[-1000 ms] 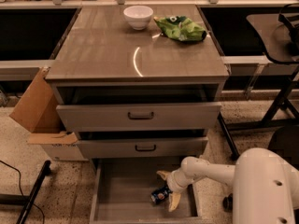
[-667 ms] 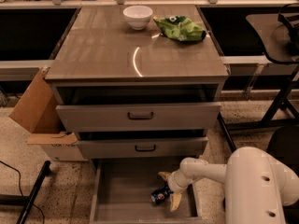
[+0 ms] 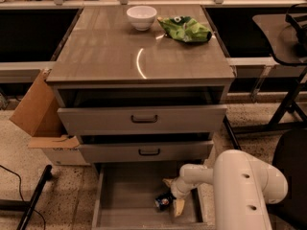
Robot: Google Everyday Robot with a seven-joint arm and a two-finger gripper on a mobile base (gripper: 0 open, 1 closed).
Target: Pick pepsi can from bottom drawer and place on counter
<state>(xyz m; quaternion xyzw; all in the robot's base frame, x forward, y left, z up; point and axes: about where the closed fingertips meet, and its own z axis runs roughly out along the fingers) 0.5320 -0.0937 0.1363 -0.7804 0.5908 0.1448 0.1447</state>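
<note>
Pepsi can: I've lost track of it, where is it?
Camera view: the pepsi can sits in the bottom drawer, right of centre, just beside the claw.

A lab-like workroom: speckled floor (image 3: 72,195), brown cardboard box (image 3: 36,109), grey-brown wood-grain drawer cabinet (image 3: 144,119), white robot arm (image 3: 240,186) with its tool (image 3: 173,195) in the open bottom drawer (image 3: 127,195).

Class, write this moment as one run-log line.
gripper: open, beside can | can: lying in bottom drawer | counter: no can yet

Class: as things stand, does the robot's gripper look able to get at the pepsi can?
Probably yes: the gripper is down in the open bottom drawer right beside the pepsi can, with nothing between them.
</note>
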